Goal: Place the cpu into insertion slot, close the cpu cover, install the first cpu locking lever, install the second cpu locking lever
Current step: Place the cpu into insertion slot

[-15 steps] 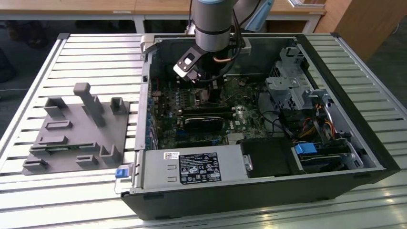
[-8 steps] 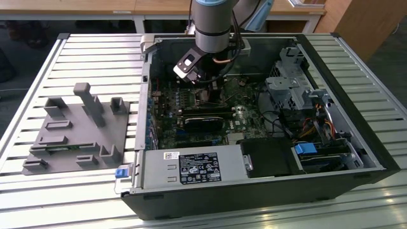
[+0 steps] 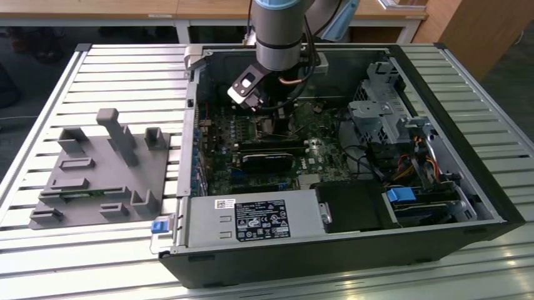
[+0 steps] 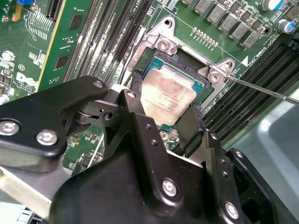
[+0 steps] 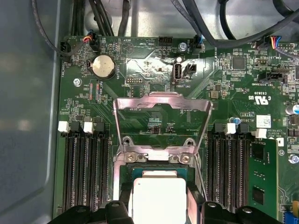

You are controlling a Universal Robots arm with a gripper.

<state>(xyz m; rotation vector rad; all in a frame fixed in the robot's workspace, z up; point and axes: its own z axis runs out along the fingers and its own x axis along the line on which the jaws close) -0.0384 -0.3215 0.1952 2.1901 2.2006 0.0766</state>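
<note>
In both wrist views my gripper [image 4: 166, 100] [image 5: 159, 203] is shut on the cpu [image 4: 168, 93] [image 5: 159, 193], one black finger on each of two opposite edges. The silvery chip is level and sits in or just over the black-framed insertion slot [image 4: 182, 56]; I cannot tell which. The cpu cover [image 5: 161, 100], a thin metal frame, stands swung open beyond the slot. A thin wire locking lever [image 4: 261, 89] sticks out sideways, unlatched. In the exterior view the gripper [image 3: 279, 122] reaches down into the open computer case [image 3: 467, 187] over the motherboard.
Long black memory slots [image 5: 86, 177] [image 5: 229, 172] flank the socket on both sides. A long black card [image 3: 267, 159] lies nearer the case's front, beside the power supply [image 3: 250, 219]. Cables [image 3: 401, 169] and drive cages are at the exterior view's right. A grey fixture [image 3: 100, 169] is outside, left.
</note>
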